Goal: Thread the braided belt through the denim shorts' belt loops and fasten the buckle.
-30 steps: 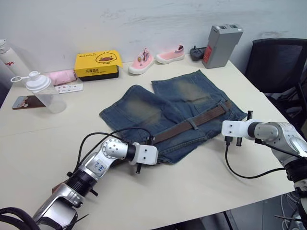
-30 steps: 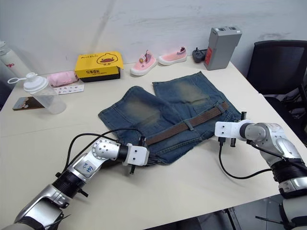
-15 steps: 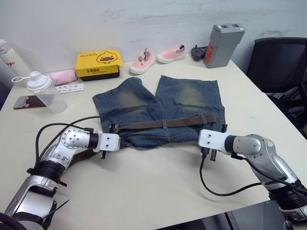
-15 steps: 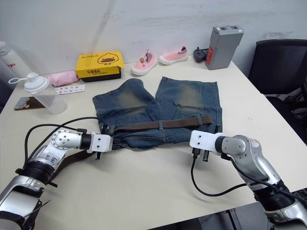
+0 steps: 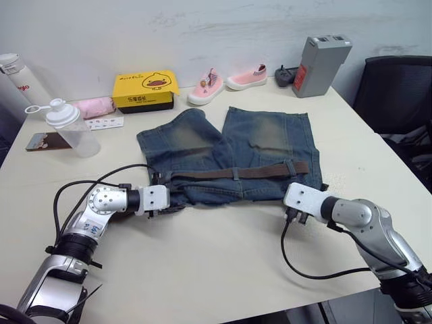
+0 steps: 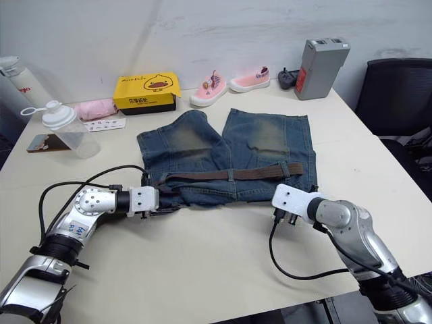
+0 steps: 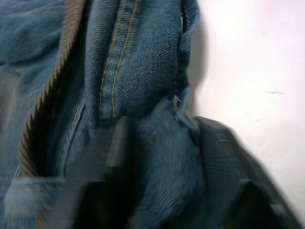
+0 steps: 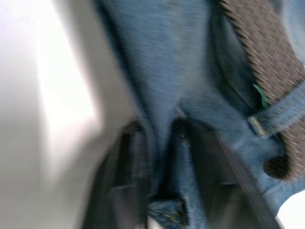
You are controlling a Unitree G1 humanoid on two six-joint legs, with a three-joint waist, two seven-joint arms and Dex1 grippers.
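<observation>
The belt [image 5: 236, 173] lies crosswise along the shorts' [image 5: 229, 152] waistband, between the grippers; left gripper [image 5: 164, 200] and right gripper [image 5: 302, 202] are each opening on a waistband corner.

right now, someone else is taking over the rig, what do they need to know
Left gripper: opening on the denim shorts at the waistband's left corner.
Right gripper: opening on the waistband's right corner.
The shorts lie flat on the table, waistband nearest the robot.
Done: the braided belt runs across the waistband under several belt loops.
Left: the buckle cannot be made out, and the belt ends lie apart, so fastening remains.
</observation>
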